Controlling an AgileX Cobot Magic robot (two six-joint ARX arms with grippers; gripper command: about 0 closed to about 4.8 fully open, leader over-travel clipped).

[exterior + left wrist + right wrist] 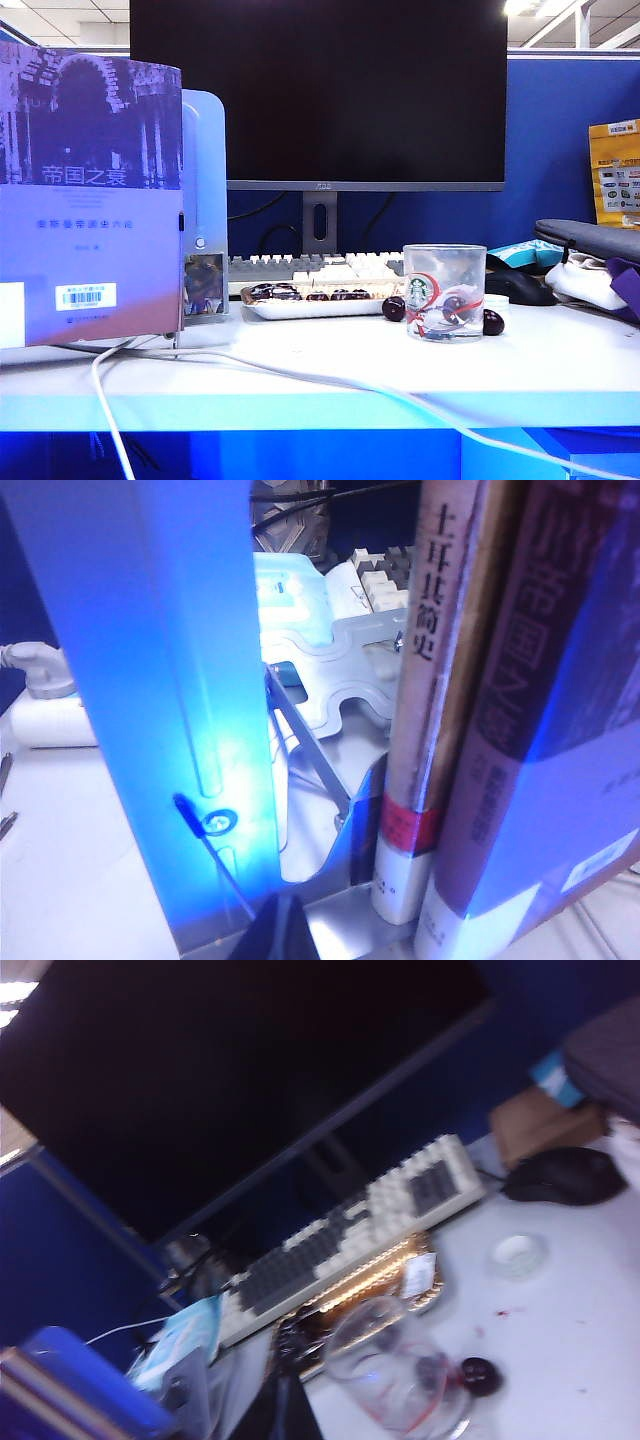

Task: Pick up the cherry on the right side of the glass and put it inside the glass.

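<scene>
The glass [444, 292] stands upright on the white desk, with a green logo and red lines on its wall. The cherry [493, 322] lies on the desk just right of the glass's base. A second cherry [394, 308] sits to its left, and a dark one shows through the glass wall. No gripper appears in the exterior view. In the blurred, tilted right wrist view, my right gripper [281, 1395] is shut and empty, some way short of the glass [395, 1370] and the cherry [481, 1375]. My left gripper [283, 912] is shut, facing a blue bookend and books.
A tray [320, 309] of cherries lies left of the glass, in front of the keyboard [310, 267] and monitor [320, 90]. A black mouse [520, 287] and bags sit at the right. Books [90, 190] and a bookend [205, 200] stand at the left. A white cable [300, 375] crosses the desk front.
</scene>
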